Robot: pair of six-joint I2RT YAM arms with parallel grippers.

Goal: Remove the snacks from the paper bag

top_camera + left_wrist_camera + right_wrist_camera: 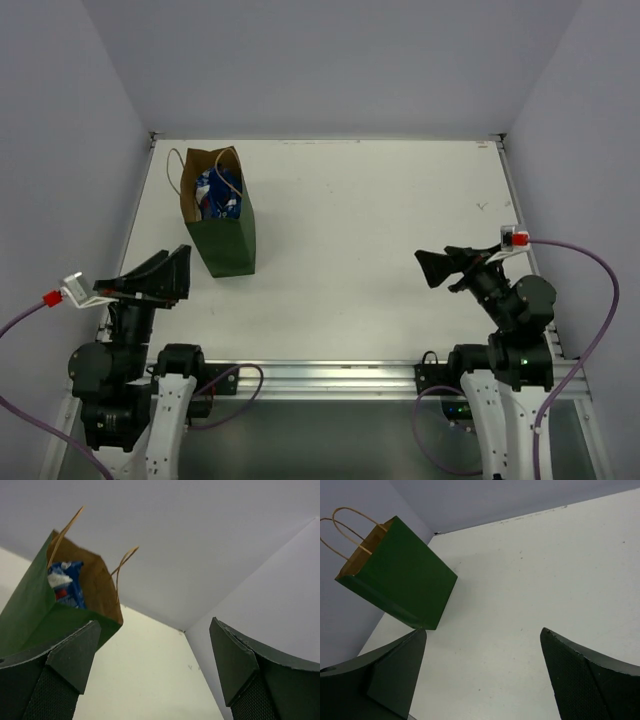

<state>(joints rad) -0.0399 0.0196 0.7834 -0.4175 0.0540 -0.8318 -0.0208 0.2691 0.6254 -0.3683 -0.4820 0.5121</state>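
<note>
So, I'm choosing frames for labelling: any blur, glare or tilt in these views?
Top external: evenly lit, no glare, paper bag sharp. Left wrist: strongly tilted, snacks slightly soft, left hand dark. Right wrist: tilted too, bag crisp, no glare.

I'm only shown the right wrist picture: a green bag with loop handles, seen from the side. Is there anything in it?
Observer: Yes. From the top camera, a blue-and-white packet shows through the open mouth of the bag.
Operator: Is anything reaching for it?
Observer: Not yet. The left gripper is open close to the bag's near-left side, outside it and holding nothing.
</note>
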